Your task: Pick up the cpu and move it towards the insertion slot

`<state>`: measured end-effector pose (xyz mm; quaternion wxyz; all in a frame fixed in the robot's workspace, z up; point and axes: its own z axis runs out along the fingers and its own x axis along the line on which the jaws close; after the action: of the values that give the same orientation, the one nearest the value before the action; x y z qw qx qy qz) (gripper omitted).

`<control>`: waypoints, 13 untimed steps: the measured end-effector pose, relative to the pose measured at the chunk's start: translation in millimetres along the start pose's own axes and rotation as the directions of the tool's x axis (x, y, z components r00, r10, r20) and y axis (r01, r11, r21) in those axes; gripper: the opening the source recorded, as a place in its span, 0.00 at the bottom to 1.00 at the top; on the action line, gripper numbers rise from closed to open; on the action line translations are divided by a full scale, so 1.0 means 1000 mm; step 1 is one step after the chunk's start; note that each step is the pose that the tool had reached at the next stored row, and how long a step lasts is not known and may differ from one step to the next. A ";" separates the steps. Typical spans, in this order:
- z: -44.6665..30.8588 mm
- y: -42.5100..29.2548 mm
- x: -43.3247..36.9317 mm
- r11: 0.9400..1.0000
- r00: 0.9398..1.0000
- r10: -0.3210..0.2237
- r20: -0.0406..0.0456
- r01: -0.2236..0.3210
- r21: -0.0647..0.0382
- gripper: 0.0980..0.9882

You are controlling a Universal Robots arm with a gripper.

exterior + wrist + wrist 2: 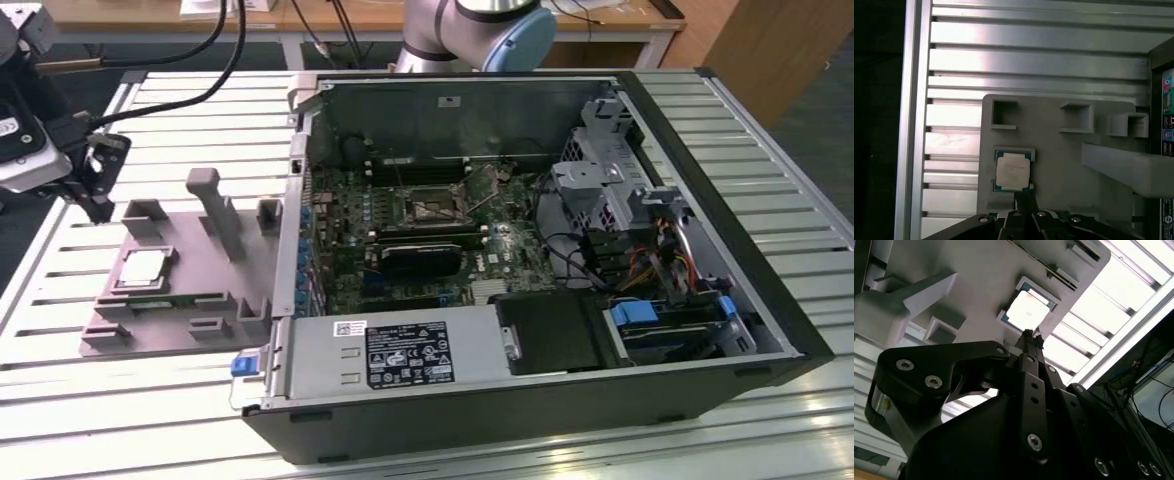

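Pincer (99,208) hangs at the upper left of the exterior view, above the far corner of a grey fixture plate (180,240) that lies on the slatted aluminium table (761,120). Its slim black fingers (1026,347) look pressed together and hold nothing. The tips sit near the cpu (143,268) but clear of it.

The cpu lies flat in a square recess of the fixture plate, silvery top upward with a thin green rim around it. In both wrist views the cpu (1028,310) (1013,170) lies just beyond the pincer (1028,334) (1024,197), with no grey plate showing between them. A green memory stick (171,300) lies in a groove of the plate just below the cpu in the exterior view. An upright grey post (207,205) stands on the plate between the cpu and the computer case (534,425).

The case lies open on its side at the centre and right of the exterior view, touching the fixture plate's edge. The insertion slot (430,205) sits on the motherboard (350,250) inside it, a square metal frame with a dark centre, well apart from the cpu. A black heatsink (416,258) lies just below the slot. A silver power supply (387,355) fills the case's near edge.
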<state>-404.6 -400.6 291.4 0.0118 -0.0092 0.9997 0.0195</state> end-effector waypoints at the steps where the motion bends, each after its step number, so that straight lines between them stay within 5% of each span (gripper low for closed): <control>1: 0.0017 -0.0001 0.0003 1.000 1.000 0.000 0.001 0.000 0.000 0.00; 13: 0.0234 -0.0012 0.0016 1.000 1.000 0.000 0.004 0.000 0.000 0.00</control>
<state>-405.6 -400.9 267.9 0.0137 -0.0093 0.9997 0.0195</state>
